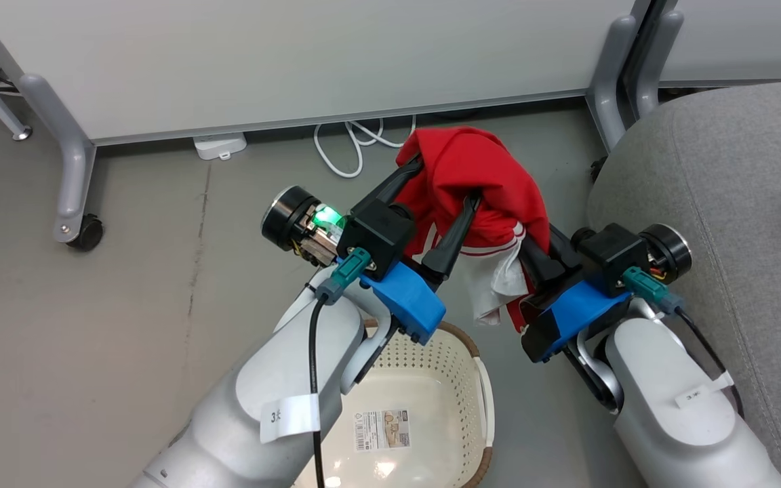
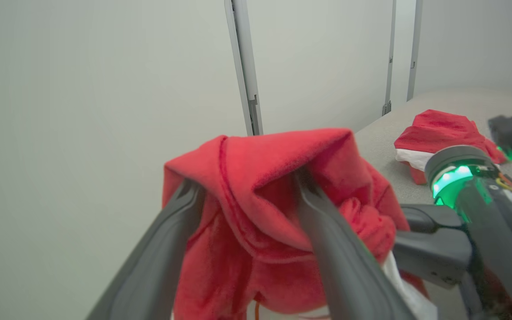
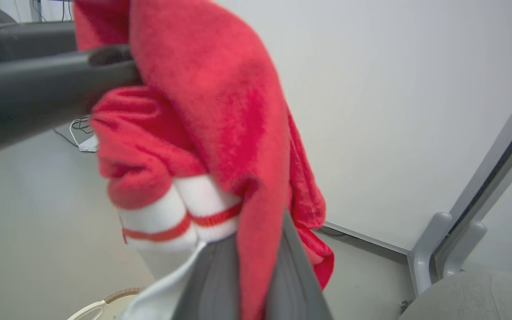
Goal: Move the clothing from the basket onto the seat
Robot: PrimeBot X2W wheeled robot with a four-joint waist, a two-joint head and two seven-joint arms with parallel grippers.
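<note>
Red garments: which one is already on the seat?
The garment lying on the grey seat, white trim showing; the held-up garment hangs over the floor beyond the basket.

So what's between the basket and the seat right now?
Bare grey floor runs between the basket and the seat in the head view; the right forearm reaches over it.

White cable (image 1: 362,139) and small white box (image 1: 219,145) lie on floor (image 1: 126,325) below partition panel (image 1: 295,61).
</note>
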